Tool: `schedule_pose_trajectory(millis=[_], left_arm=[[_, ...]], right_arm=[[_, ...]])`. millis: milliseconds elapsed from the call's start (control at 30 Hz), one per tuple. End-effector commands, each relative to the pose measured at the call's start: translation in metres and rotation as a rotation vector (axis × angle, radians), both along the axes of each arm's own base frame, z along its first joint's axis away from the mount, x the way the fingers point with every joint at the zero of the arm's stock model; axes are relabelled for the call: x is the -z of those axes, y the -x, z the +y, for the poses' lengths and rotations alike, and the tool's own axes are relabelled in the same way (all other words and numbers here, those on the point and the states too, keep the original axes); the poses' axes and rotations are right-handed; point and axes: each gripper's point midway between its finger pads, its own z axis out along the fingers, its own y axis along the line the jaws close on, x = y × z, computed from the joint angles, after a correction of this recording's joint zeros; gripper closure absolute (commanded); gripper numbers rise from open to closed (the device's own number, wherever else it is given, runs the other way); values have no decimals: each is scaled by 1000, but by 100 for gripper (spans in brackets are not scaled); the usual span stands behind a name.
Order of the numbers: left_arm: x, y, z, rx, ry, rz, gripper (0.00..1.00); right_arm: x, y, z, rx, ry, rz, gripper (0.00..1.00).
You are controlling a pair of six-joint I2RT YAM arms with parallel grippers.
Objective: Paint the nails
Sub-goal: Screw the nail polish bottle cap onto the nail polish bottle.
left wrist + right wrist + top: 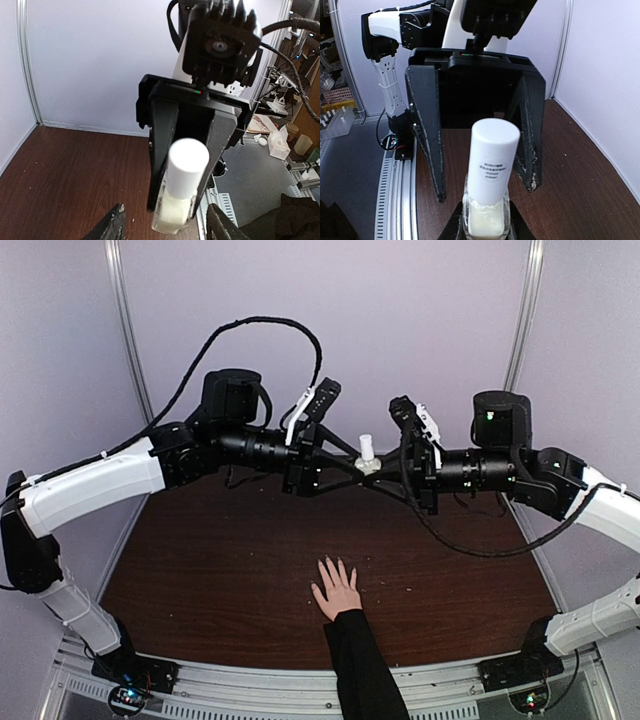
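A small clear bottle [367, 462] of pale liquid with a white cap [366, 445] hangs above the table's far middle. My right gripper [385, 468] is shut on its glass body [486, 222], cap [492, 157] up. My left gripper [348, 462] faces it, open, with its fingers [427, 150] standing either side of the cap and apart from it. In the left wrist view the fingertips [114, 225] flank the bottle [181, 200] with gaps. A light-skinned hand [336, 592] with a black sleeve [362, 665] lies flat near the front edge, fingers spread. Its nails are too small to make out.
The brown table [220, 580] is closed in by pale walls at the back and sides. An aluminium rail [300, 680] with both arm bases runs along the near edge. A black cable [470, 548] sags over the table's right half.
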Motion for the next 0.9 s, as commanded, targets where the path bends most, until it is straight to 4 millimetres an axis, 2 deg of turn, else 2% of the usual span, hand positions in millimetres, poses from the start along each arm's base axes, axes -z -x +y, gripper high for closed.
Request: schedule_pose_trajectory(millis=[0,133,300,533,567,867], left_arm=[[-13,-13,11,-113,25,-26,43],[-22,-33,15,-248,61,-5,44],[-32,-51,19,-357,100,8,44],[-38,-57,6,-350,127,67,45],[-44,-57,4,-343,152,66,46],[-44,-61,-6,-321,164,95,53]], right_arm=[[-18,-25,-12,167,-20,-65,100],[-11,-43,-19,271,15,-65,100],[-4,-49,-16,292,34,-44,100],[2,-55,-11,306,50,-18,100],[3,-55,-11,306,52,-15,100],[3,-54,-6,292,51,-4,100]])
